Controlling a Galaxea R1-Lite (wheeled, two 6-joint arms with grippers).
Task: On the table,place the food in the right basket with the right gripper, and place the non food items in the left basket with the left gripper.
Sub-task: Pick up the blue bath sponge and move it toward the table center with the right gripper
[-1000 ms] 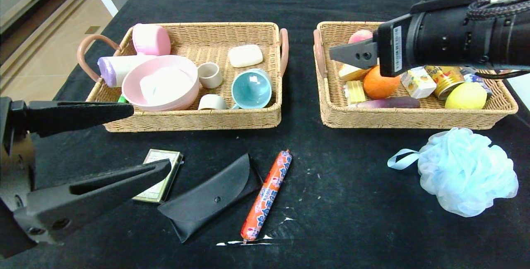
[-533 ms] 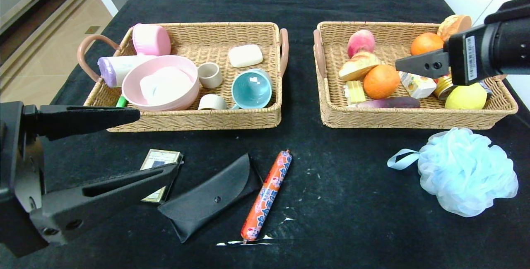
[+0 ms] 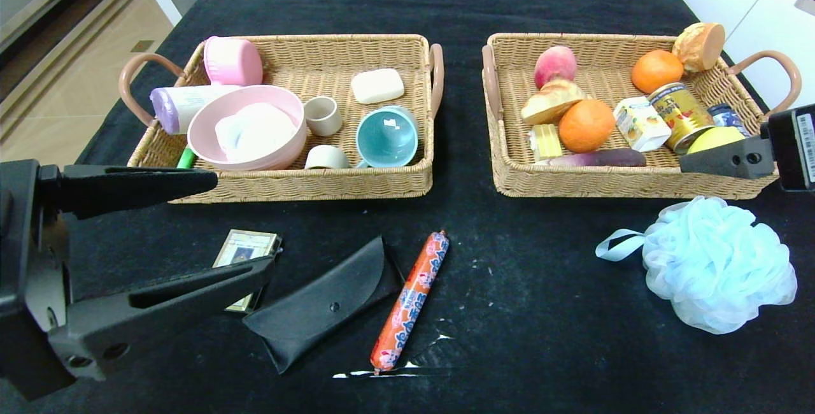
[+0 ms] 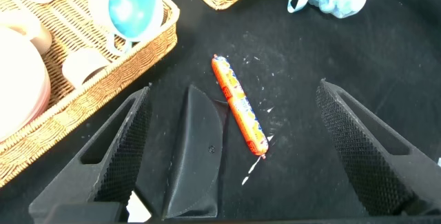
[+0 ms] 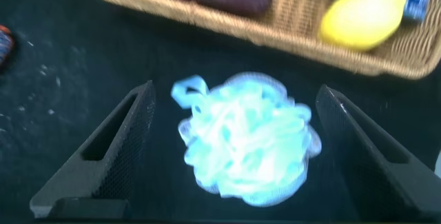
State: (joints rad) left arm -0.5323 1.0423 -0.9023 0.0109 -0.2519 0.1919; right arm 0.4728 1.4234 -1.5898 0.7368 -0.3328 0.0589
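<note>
Sausage stick [image 3: 411, 300] lying free beside black pouch [image 3: 325, 302]; left gripper [image 3: 210, 223] wide open, empty; right gripper [image 5: 234, 148] wide open over pouf [image 3: 716, 264], by right basket [image 3: 630, 181] rim.

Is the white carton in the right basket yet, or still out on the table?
In. The white carton lies inside the right basket, between an orange and a gold can.
</note>
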